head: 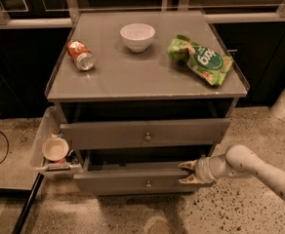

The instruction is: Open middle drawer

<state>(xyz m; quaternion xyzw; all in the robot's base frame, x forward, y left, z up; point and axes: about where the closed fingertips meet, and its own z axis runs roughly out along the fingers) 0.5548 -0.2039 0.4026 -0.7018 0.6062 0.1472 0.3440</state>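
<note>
The middle drawer [132, 182] is a grey flat front with a small round knob [148, 183]. It stands pulled out a little from the cabinet, below the top drawer [142, 133]. My gripper [184, 173] comes in from the right on a white arm [259, 167]. It is at the right end of the middle drawer's front. Its fingers are apart, one behind the top edge of the front and one before it. The drawer's tray is mostly hidden under the top drawer.
On the cabinet top [132, 77] are a red can [81, 55] lying on its side, a white bowl [137, 36] and a green snack bag [201, 59]. A side tray [44, 135] with a small bowl [54, 149] hangs on the left. The floor is speckled.
</note>
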